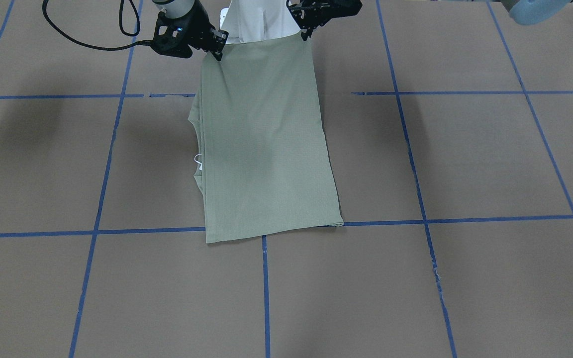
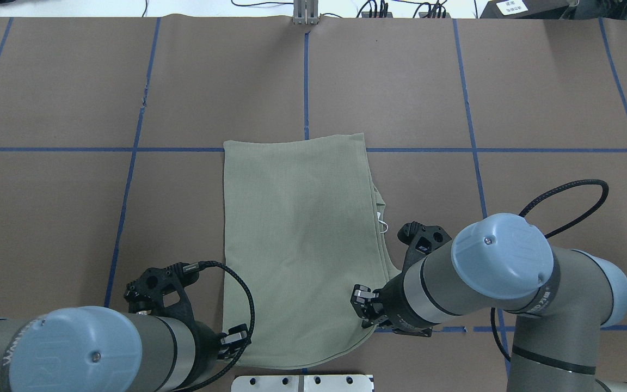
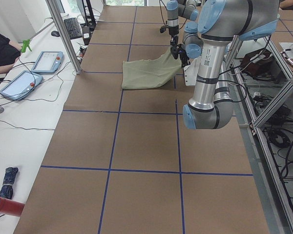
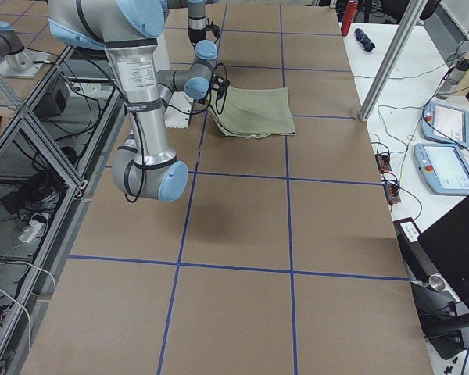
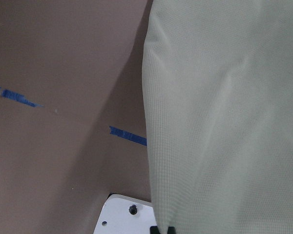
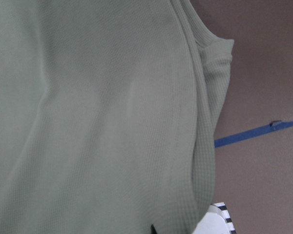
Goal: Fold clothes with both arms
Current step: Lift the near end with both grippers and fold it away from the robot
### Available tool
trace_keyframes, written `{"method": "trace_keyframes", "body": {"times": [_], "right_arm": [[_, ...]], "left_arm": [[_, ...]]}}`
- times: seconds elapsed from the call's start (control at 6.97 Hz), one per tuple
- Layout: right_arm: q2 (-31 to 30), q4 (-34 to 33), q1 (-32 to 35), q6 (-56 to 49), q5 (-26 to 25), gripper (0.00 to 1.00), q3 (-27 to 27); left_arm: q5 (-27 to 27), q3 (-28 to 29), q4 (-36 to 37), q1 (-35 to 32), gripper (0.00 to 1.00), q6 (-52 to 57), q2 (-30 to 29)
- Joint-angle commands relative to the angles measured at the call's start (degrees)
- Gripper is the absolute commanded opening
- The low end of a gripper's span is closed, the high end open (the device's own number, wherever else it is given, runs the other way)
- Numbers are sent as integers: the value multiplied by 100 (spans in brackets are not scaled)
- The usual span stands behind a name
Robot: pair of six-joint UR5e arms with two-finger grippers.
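Left pincer (image 1: pixel 307 34) and right pincer (image 1: pixel 218 51) clamp corners of the shirt (image 1: pixel 266 149) (top of frame); uneven pulling could skew the fold.

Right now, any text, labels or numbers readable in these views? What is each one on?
No text reads clearly in any view.
White label on the box past the table's far edge: print too small to read.
Sticker on the left arm: too small to read.
Sticker on the right arm: blurred.
Shirt: no lettering shows.
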Motion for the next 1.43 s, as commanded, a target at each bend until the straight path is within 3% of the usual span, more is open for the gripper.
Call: {"method": "trace_keyframes", "body": {"times": [0.0, 0.43, 1.0, 1.29], "right_arm": [[173, 34, 378, -5, -285, 0, -381], [1015, 34, 1293, -58, -286, 0, -1223], [1238, 1069, 1646, -102, -294, 0, -2586], [1676, 1247, 1656, -102, -286, 0, -3290]], "left_arm": [[15, 147, -42, -520, 0, 504, -135], [-29, 936, -776, -1338, 0, 895, -338], [-29, 2236, -2043, -2147, 0, 1221, -434], [-21, 3063, -2606, -2202, 0, 1212, -750]]}}
